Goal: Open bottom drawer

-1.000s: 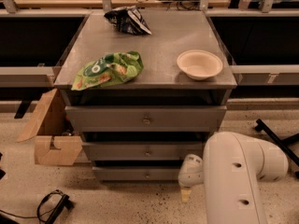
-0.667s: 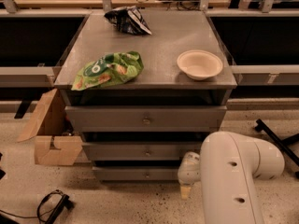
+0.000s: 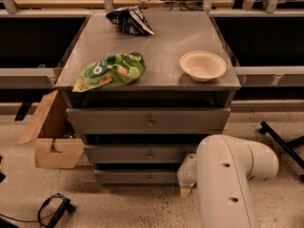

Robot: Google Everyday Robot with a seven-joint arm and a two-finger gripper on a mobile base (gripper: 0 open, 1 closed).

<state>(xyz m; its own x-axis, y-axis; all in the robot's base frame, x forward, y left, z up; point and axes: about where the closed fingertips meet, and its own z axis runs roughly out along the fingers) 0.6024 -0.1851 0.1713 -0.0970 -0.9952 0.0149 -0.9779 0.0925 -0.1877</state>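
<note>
Down at the right end of the bottom drawer, the tool hangs close to the floor, just beside the corner of that narrow grey front; whether it is spread or pressed together I cannot tell, nor whether it touches the panel. Set against the picture from a second ago, the white arm has slid a little to the left, and the tool with it, so both now sit nearer the small round knob at the middle of the drawer front. The bottom drawer itself lies where it did, lowest of three and stepped back beneath the middle drawer and the top drawer. On the table nothing has moved: a green snack bag near the front left edge, a dark bag at the back, and a pale bowl toward the right. An open cardboard box stands on the floor to the left, with a black cable lying in front of it.
</note>
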